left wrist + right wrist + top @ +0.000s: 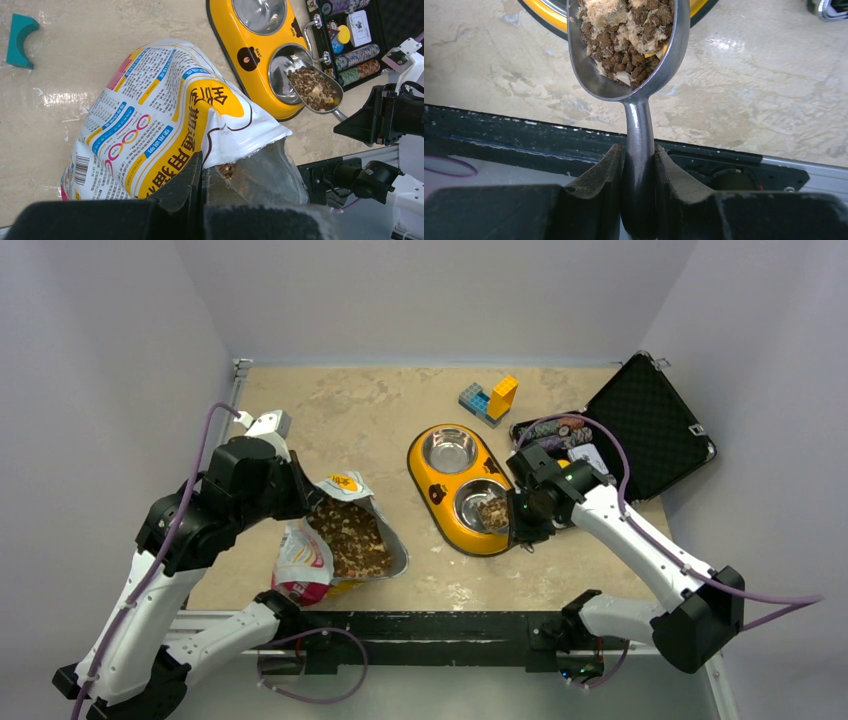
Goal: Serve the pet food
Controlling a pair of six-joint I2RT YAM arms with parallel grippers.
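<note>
The pet food bag point(335, 540) lies open on the table left of centre, brown kibble point(350, 537) showing inside. My left gripper point(300, 490) is shut on the bag's torn top edge point(215, 165) and holds it open. My right gripper point(525, 515) is shut on the handle of a metal scoop point(639, 150). The scoop point(315, 87) is full of kibble point(626, 35) and hangs over the near bowl point(472, 498) of the yellow double feeder point(430, 480). The far bowl point(449, 449) looks empty.
An open black case point(650, 425) with striped poker chips point(550, 430) stands at the back right, close to my right arm. Toy bricks point(488, 398) lie behind the feeder. A teal curved piece point(19, 40) lies on the table in the left wrist view.
</note>
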